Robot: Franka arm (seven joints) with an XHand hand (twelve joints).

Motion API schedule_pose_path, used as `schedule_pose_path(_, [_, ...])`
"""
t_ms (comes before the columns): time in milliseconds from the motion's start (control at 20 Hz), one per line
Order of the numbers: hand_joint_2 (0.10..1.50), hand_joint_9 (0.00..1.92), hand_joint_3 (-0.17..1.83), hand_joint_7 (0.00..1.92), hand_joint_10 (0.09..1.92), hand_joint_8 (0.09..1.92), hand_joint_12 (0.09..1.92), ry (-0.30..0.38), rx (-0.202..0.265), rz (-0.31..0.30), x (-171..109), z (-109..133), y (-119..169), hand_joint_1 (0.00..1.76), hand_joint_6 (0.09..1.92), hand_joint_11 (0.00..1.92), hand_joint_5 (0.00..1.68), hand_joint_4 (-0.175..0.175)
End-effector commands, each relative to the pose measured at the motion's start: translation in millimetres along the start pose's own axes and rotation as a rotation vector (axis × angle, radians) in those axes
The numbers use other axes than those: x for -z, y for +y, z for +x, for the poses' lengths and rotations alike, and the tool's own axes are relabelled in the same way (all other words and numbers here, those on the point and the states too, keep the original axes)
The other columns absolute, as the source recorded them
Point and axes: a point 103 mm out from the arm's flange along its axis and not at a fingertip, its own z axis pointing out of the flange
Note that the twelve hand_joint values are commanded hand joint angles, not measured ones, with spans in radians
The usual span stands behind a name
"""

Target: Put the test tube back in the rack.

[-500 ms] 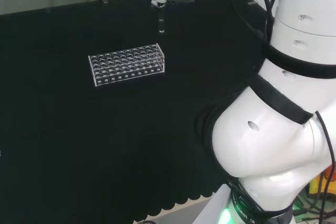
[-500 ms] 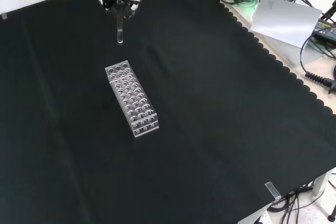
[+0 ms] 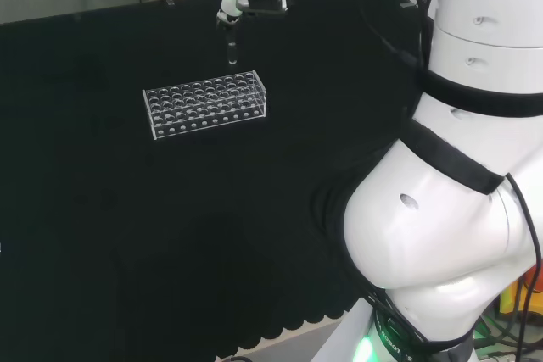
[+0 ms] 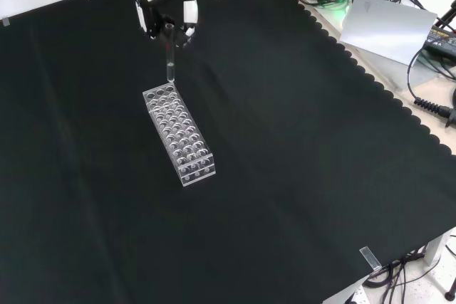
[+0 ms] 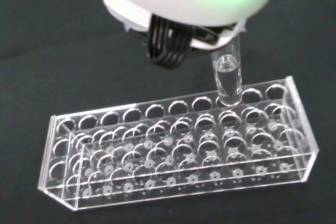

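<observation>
moved in since half a sec ago: black and white robot hand (image 4: 165, 6) now much closer to the clear plastic many-holed test tube rack (image 4: 179, 134), fingers pinched on the top of a clear glass test tube (image 4: 170, 58) hanging upright. in front view, tube's bottom now just above rack's far end, no longer well short of it. in wrist view, tube tip near a back-row hole toward one end, not yet in. prob. next: fine alignment, then lowering.
</observation>
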Motion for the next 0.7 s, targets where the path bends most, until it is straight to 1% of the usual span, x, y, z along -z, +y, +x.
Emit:
schedule_pose_path(50, [0.54, 1.6, 0.82, 1.39, 0.61, 0.59, 0.86, 0.012, 0.008, 0.025, -16.2, 4.8, 5.1, 1.33, 0.58, 1.28, 1.34, -0.175])
schedule_pose_path(250, [0.54, 1.6, 0.82, 1.39, 0.61, 0.59, 0.86, 0.016, 0.006, 0.037, -24.8, 2.7, 10.6, 1.33, 0.58, 1.28, 1.34, -0.175])
schedule_pose_path(400, [0.54, 1.6, 0.82, 1.39, 0.61, 0.59, 0.86, 0.013, 0.004, 0.04, -25.8, 2.5, 11.9, 1.33, 0.58, 1.28, 1.34, -0.175])
schedule_pose_path(700, [0.54, 1.6, 0.82, 1.39, 0.61, 0.59, 0.86, 0.014, -0.005, 0.065, -29.8, 0.0, 15.9, 1.33, 0.58, 1.28, 1.34, -0.175])
